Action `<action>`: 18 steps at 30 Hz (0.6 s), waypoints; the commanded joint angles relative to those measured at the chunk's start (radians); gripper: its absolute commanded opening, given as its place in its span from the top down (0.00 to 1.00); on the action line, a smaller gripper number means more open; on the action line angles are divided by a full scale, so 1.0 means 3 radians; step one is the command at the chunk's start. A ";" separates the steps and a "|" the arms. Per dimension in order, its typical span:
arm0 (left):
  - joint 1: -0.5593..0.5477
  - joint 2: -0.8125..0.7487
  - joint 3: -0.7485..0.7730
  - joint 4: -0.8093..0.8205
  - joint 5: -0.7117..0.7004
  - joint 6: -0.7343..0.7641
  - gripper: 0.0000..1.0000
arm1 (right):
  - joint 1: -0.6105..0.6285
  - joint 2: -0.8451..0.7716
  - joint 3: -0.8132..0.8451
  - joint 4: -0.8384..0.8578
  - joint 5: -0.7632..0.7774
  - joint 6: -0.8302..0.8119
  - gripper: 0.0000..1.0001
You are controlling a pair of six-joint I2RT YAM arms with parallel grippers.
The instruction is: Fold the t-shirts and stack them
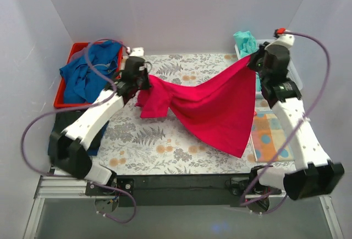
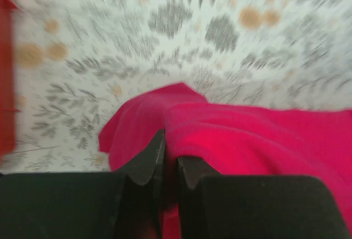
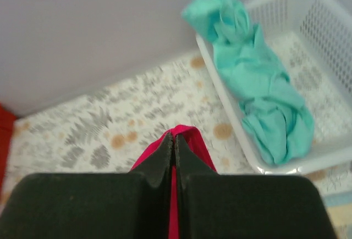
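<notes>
The crimson-pink t-shirt (image 1: 212, 104) hangs stretched between my two grippers above the table, its lower part sagging to the cloth. My left gripper (image 1: 144, 77) is shut on its left end; the left wrist view shows the jaws pinching pink fabric (image 2: 247, 134). My right gripper (image 1: 254, 62) is shut on its right corner, held high; pink fabric (image 3: 190, 137) pokes out past the closed fingers. A teal t-shirt (image 1: 246, 42) lies crumpled in a white basket (image 3: 308, 156) at the back right. A blue t-shirt (image 1: 85, 74) lies in a red tray (image 1: 61, 103).
A grey-and-orange floral tablecloth (image 1: 165, 134) covers the table. An orange-and-blue spotted patchwork cloth (image 1: 269, 134) lies at the right edge. A dark folded garment (image 1: 55, 134) sits at the left under the left arm. White walls enclose the back and sides.
</notes>
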 commanded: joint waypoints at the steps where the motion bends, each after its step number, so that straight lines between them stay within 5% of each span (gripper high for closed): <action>1: 0.0021 0.0953 0.0198 -0.0214 0.0367 -0.0010 1.00 | -0.0029 0.0591 -0.0175 -0.0002 0.0221 0.0302 0.99; 6: 0.0026 0.1874 0.0772 -0.0249 0.0368 0.0006 1.00 | -0.0024 0.1042 0.0141 -0.0002 0.0313 0.0252 0.99; 11: 0.0031 0.2116 0.1176 -0.0260 0.0184 0.0083 0.98 | -0.0024 0.1380 0.0407 -0.0017 0.0288 0.0165 0.99; 13: 0.0036 0.2065 0.1197 -0.0255 0.0087 0.0067 0.90 | -0.0024 0.1467 0.0484 -0.0048 0.0282 0.0170 0.99; 18: 0.0036 0.1708 0.0927 -0.0204 -0.0230 0.0108 0.48 | -0.0029 0.1640 0.0571 -0.0124 0.0226 0.0190 0.99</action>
